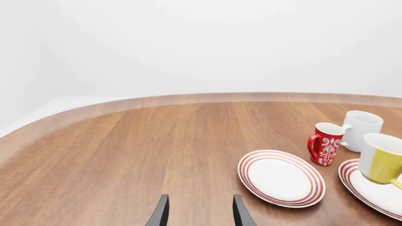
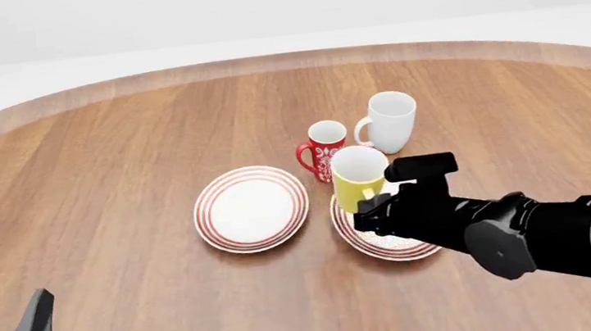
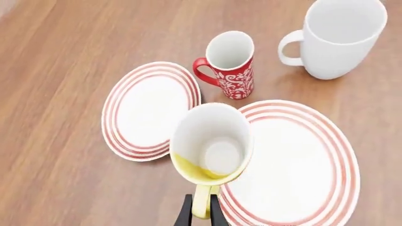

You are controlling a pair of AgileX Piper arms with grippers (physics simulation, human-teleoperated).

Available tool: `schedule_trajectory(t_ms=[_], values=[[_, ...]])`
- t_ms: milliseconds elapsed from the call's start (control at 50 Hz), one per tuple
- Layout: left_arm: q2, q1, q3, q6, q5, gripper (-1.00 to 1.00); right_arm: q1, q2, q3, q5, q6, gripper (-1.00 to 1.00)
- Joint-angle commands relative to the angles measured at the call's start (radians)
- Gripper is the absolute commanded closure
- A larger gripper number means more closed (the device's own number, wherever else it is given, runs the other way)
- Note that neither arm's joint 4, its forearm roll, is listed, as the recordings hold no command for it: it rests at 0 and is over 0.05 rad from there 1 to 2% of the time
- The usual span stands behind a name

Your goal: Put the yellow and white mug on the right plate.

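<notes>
The yellow and white mug is upright over the left part of the right plate, a white plate with red rings. My right gripper is shut on the mug's yellow handle. In the right wrist view the mug overlaps the plate's left rim, with the gripper pinching the handle. I cannot tell whether the mug touches the plate. The left wrist view shows the mug over the plate. My left gripper is open and empty, far off at the near left.
The look-alike left plate lies just left of the right plate. A red white-patterned mug and a larger white mug stand right behind the plates. The table's curved far edge is well beyond them.
</notes>
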Motion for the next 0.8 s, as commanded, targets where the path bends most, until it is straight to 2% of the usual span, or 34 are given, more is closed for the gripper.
schedule_trajectory(t_ms=[20,500,800], values=[[0.000,0.000,0.000,0.000,0.000,-1.00,-0.058,-0.002,0.020,-0.023,-0.017,1.00],[0.000,0.000,0.000,0.000,0.000,-1.00,-0.132,0.042,0.027,-0.079,-0.071,1.00],[0.000,0.000,0.000,0.000,0.000,-1.00,-0.139,0.117,0.025,-0.148,-0.077,1.00]])
